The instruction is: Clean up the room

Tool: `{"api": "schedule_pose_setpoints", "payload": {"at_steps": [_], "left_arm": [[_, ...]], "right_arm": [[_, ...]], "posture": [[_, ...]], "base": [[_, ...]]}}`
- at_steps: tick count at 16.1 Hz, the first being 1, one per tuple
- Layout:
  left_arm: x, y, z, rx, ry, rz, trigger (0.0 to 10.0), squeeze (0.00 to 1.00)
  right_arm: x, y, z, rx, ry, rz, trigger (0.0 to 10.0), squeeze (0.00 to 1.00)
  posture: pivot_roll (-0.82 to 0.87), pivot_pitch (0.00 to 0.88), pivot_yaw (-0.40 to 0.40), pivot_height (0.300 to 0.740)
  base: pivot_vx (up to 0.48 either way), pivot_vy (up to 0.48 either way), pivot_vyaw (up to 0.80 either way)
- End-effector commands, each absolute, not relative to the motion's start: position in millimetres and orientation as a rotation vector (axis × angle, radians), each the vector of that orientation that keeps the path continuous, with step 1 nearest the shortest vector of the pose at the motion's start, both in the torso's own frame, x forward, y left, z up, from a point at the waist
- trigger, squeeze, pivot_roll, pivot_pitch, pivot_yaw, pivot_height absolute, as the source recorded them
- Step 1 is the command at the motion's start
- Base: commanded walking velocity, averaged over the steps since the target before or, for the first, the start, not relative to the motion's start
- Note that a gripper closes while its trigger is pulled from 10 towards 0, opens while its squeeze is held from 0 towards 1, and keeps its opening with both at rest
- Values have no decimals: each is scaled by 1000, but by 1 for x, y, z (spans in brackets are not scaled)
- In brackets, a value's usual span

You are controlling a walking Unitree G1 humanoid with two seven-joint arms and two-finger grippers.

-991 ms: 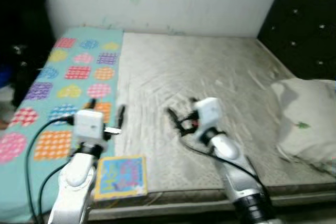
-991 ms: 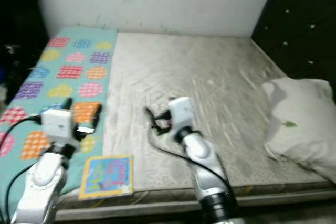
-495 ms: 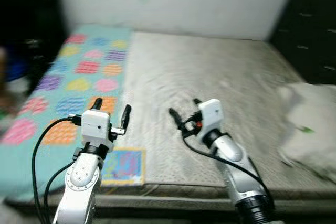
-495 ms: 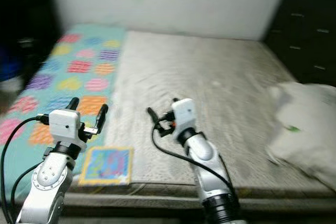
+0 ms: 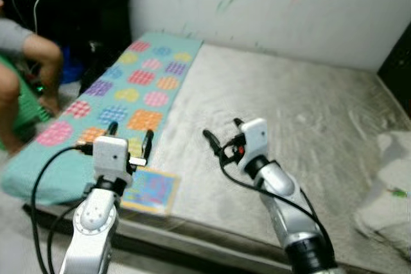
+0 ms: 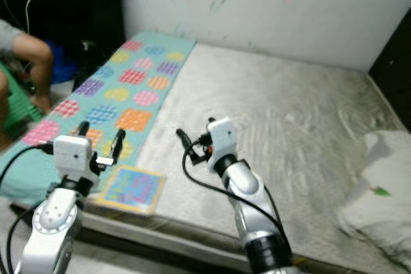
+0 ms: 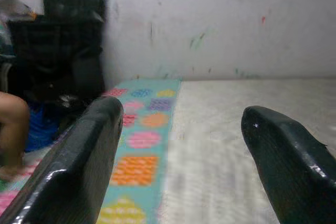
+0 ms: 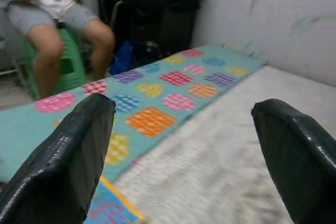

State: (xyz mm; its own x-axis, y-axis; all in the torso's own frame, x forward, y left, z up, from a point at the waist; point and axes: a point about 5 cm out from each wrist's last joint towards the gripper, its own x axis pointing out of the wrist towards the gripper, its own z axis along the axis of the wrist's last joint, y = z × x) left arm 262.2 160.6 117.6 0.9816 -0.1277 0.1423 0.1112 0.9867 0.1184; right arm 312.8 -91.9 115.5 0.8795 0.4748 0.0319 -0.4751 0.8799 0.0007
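At the far left a person point(image 8: 50, 30) sits on a green stool point(image 8: 65, 66) beside the bed. A teal blanket point(image 5: 138, 88) with coloured patches covers the left strip of the grey mattress point(image 5: 302, 120). The left gripper point(image 5: 130, 138) hangs above the blanket, its fingers wide apart and holding nothing. A colourful book point(image 5: 151, 190) lies at the near edge of the bed. The right gripper point(image 5: 221, 131) hovers over the mattress, also wide and empty. A white pillow point(image 6: 379, 190) lies at the right, by the dark headboard.

The head views look down from the near edge over the bed point(image 5: 308, 107). The left wrist view faces the far wall and the right one left-far, sharing the quilt point(image 7: 142, 140).
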Motion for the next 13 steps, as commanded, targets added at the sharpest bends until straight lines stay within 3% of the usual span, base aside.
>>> {"api": "schedule_pose_setpoints", "payload": {"at_steps": [1, 2, 5, 6, 7, 8, 12, 13], "left_arm": [[264, 156, 120, 105, -153, -142, 10000, 0], [264, 156, 120, 108, -154, -138, 10000, 0], [265, 157, 120, 109, -159, -131, 10000, 0], [265, 157, 121, 105, -163, -129, 8863, 0], [265, 157, 121, 102, -163, -132, 9176, 0], [265, 156, 121, 108, -157, -139, 10000, 0], [265, 156, 120, 111, -156, -135, 10000, 0], [266, 156, 121, 112, -156, -135, 10000, 0]], "right_arm": [[315, -101, 120, 25, -55, 456, 4549, 267], [315, -101, 121, 28, -68, 457, 0, 0], [315, -102, 121, 20, -66, 443, 0, 0], [315, -102, 121, 17, -67, 439, 0, 0], [315, -102, 121, 16, -67, 439, 0, 0], [317, -103, 119, 2, -54, 432, 10000, 0], [318, -106, 120, 1, -57, 414, 10000, 0], [318, -106, 121, 15, -62, 417, 10000, 122]], "posture": [[-83, 0, -76, 740], [-83, 0, -76, 740], [-82, 0, -74, 740], [-82, 0, -74, 740], [-82, 0, -74, 740], [-84, 0, -75, 740], [-84, 0, -75, 740], [-86, 1, -76, 740]], "base": [[0, 0, 0], [0, 0, 0], [0, 0, 0], [0, 0, 0], [0, 0, 0], [0, 0, 0], [0, 0, 0], [0, 0, 0]]}}
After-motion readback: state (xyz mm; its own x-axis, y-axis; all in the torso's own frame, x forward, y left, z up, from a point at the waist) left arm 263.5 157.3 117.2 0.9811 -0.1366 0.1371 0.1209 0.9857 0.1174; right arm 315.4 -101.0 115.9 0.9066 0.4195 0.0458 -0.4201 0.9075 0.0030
